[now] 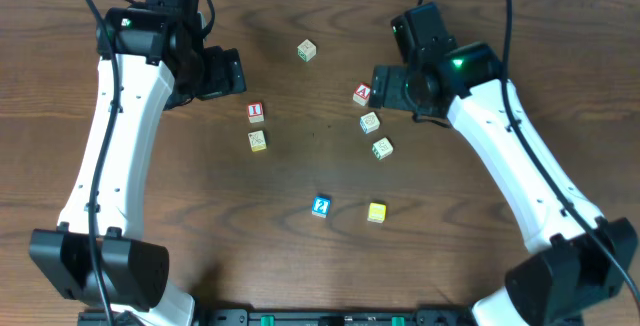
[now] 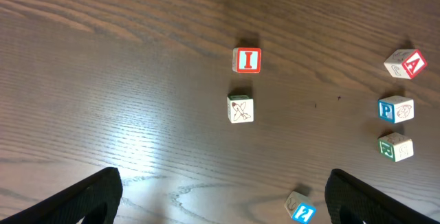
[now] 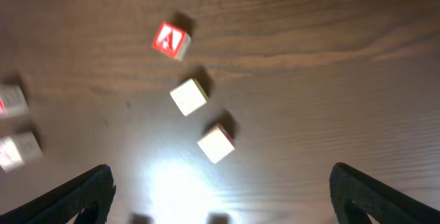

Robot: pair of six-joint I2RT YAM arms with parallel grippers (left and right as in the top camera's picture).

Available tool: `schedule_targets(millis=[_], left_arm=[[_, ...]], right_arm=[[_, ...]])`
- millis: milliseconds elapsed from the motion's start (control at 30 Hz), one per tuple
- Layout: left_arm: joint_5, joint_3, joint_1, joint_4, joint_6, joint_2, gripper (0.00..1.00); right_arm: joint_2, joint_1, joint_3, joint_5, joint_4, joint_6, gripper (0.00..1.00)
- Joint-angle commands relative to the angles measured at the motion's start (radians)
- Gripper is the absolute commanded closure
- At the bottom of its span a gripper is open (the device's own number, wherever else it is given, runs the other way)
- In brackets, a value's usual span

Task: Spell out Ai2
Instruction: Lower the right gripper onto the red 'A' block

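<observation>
The dark wood-grain counter (image 1: pixel 300 266) carries eight small cubes, scattered loosely across its middle between the two arms. No row has been begun.

The red-framed "A" cube (image 1: pixel 362 94) lies at the right of the scatter. It is turned at an angle, not square to the counter's edge. Two pale cubes (image 1: pixel 370 122) sit close on its near side. The red-framed "I" cube (image 1: pixel 256 112) lies toward the left, with a cream cube (image 1: pixel 258 140) bearing a small drawing just on its near side. The blue-framed "2" cube (image 1: pixel 321 206) is well apart from both letters, nearer the arms' bases, beside the plain yellow cube (image 1: pixel 376 212). A lone cube (image 1: pixel 306 51) lies on the far side.

The left pincer (image 2: pixel 223 183) hangs with its fingers spread wide and nothing held between them, and the "I" lies ahead of it. The right pincer (image 3: pixel 220 176) is likewise spread and empty, close beside the "A".

Each arm seems stationed over the letter on its own side, probably so that the left can take the "I" and the right the "A" without crossing. The task looks to be at its very start. The "A" may prove awkward: its skew calls for a turn of the wrist, and its pale neighbours leave little room for a finger. The "2" calls for a reach back toward the bases.
</observation>
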Motion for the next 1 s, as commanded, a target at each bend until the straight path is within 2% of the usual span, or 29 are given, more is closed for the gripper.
schedule_targets(millis=[0, 167, 433, 667, 967], left_arm=[[0.003, 0.018, 0.002, -0.005, 0.0, -0.002, 0.04], [0.01, 0.018, 0.002, -0.005, -0.004, -0.002, 0.05], [0.01, 0.018, 0.002, -0.007, -0.004, -0.002, 0.04], [0.01, 0.018, 0.002, -0.006, -0.004, -0.002, 0.05], [0.01, 0.018, 0.002, -0.006, -0.004, -0.002, 0.05]], right_arm=[[0.037, -0.005, 0.031, 0.021, 0.019, 0.192, 0.01], [0.156, -0.014, 0.128, -0.06, 0.059, 0.23, 0.01], [0.435, -0.013, 0.494, -0.076, -0.098, 0.273, 0.01], [0.542, -0.013, 0.517, -0.156, -0.089, 0.343, 0.01], [0.661, -0.011, 0.517, -0.163, -0.089, 0.342, 0.01]])
